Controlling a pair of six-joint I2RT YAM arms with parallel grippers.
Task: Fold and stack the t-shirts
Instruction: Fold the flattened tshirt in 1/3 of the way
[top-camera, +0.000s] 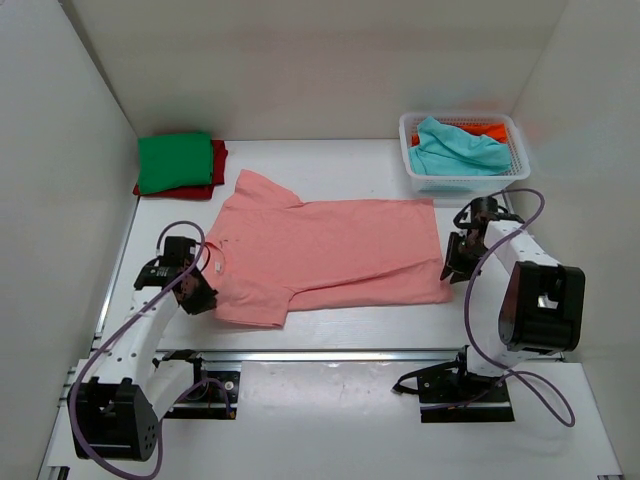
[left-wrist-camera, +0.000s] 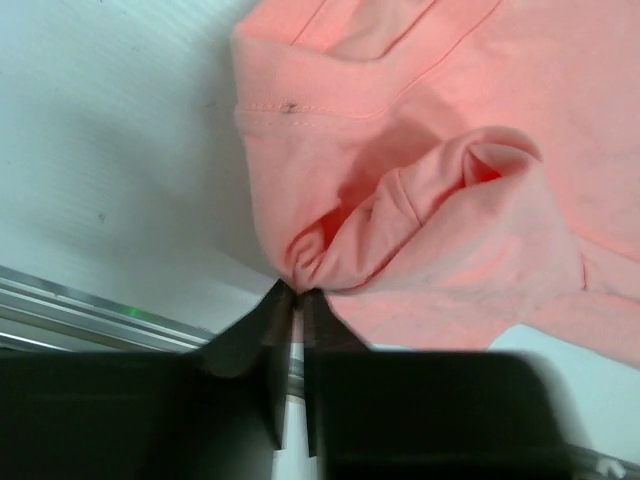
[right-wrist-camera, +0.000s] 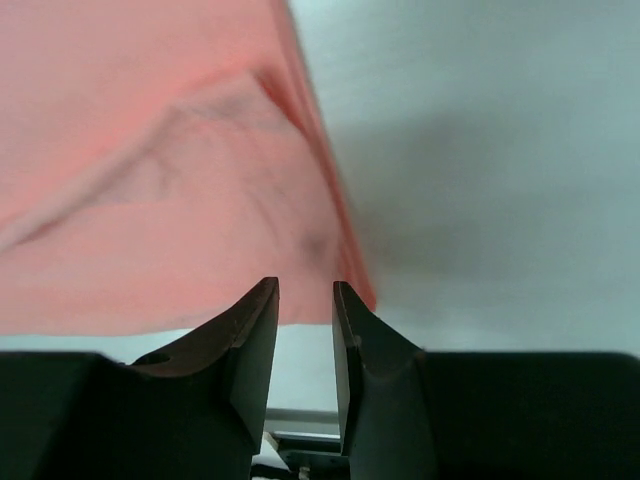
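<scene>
Where the top view looks down, the salmon-pink t-shirt (top-camera: 340, 245) lies spread flat in the middle of the table (top-camera: 330, 160), collar toward 9 o'clock and hem toward 3. The left gripper (top-camera: 200, 295) sits at its near sleeve, at 8 o'clock. The right gripper (top-camera: 452, 268) is at the hem's near corner, at 4 o'clock. A green t-shirt (top-camera: 175, 162) rests folded on a red t-shirt (top-camera: 218, 165) at 11 o'clock. The white basket (top-camera: 450, 184) at 1 o'clock holds a teal t-shirt (top-camera: 455, 150) and an orange t-shirt (top-camera: 485, 130).

In the left wrist view, the jaws are pressed together, pinching a bunch of pink cloth.

In the right wrist view, the jaws stand narrowly apart with nothing between them, and the shirt's edge is just beyond their tips.
</scene>
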